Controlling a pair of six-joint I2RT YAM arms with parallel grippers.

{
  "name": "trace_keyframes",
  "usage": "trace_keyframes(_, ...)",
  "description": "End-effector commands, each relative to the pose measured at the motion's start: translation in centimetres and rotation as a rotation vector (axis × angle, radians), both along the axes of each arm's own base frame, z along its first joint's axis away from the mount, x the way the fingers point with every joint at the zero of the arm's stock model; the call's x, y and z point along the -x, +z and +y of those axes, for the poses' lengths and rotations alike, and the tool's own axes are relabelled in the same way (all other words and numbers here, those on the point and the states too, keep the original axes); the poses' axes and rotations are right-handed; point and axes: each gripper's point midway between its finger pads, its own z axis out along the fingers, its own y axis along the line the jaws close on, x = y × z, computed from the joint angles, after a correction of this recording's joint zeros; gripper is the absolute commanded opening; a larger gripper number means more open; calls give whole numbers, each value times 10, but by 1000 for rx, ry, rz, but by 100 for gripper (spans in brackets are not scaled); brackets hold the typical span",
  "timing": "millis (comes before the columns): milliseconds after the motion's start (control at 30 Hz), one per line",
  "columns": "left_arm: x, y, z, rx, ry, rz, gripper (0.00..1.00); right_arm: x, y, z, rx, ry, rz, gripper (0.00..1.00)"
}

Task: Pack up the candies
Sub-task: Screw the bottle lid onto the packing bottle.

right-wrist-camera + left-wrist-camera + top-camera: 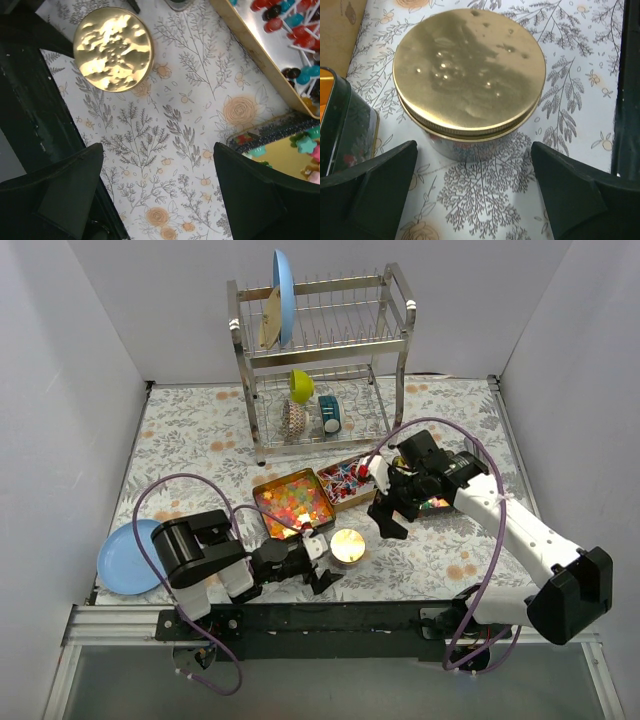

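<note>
- The left arm lies low along the near edge, forearm reaching rightward. The left end effector (318, 575) has its fingers (370, 195) spread wide, with a gold-lidded jar (470, 75) just ahead of the gap, untouched.
- The right arm stretches in from the right. The right end effector (385, 522) tips down over the worktop (180, 430), fingers apart and holding nothing.
- The candies (295, 502) sit in open tins (263, 510) behind the jar: orange gummies, then red and blue pieces (350, 476). The row slants up to the right.
</note>
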Motion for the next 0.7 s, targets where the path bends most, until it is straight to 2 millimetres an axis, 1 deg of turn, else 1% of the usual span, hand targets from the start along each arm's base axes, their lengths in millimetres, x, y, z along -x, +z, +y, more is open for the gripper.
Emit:
trace_keyframes(0, -21, 23, -14, 102, 50, -110, 98, 11, 8, 18, -126, 239, -92, 98)
trace_keyframes(33, -24, 15, -13, 83, 63, -111, 98, 10, 4, 19, -120, 265, -89, 97)
trace_keyframes(67, -27, 19, -16, 102, 65, -130, 98, 11, 2, 22, -126, 299, -87, 97)
trace_keyframes(100, -28, 19, -17, 104, 62, -147, 98, 10, 0, 25, -126, 355, -114, 97)
trace_keyframes(133, -28, 9, -16, 86, 61, -141, 98, 9, -5, 28, -120, 390, -107, 97)
trace_keyframes(167, -28, 15, -17, 114, 62, -160, 98, 10, -6, 32, -121, 427, -115, 97)
trace_keyframes(200, -27, 13, -16, 112, 57, -160, 98, 8, -11, 36, -112, 486, -134, 96)
trace_keyframes(300, -28, 9, -14, 103, 73, -146, 93, 8, -18, 45, -115, 587, -168, 97)
trace_keyframes(333, -28, 10, -13, 107, 79, -144, 89, 7, -22, 49, -116, 637, -186, 96)
trace_keyframes(400, -28, 10, -13, 106, 81, -137, 86, 9, -26, 56, -134, 687, -193, 97)
trace_keyframes(433, -27, 9, -13, 100, 78, -135, 84, 9, -31, 59, -136, 707, -184, 96)
trace_keyframes(467, -27, 6, -11, 87, 75, -129, 78, 10, -29, 66, -158, 722, -181, 96)
trace_keyframes(500, -25, 5, -11, 85, 69, -125, 75, 11, -29, 69, -165, 735, -170, 96)
trace_keyframes(533, -24, 5, -12, 84, 65, -123, 72, 14, -35, 72, -165, 748, -140, 96)
trace_keyframes(567, -25, 4, -12, 82, 65, -124, 66, 20, -36, 77, -175, 779, -128, 96)
trace_keyframes(633, -22, 4, -13, 82, 53, -118, 57, 24, -40, 81, -176, 798, -113, 98)
trace_keyframes(667, -21, 4, -13, 83, 47, -115, 47, 27, -41, 84, -180, 812, -115, 98)
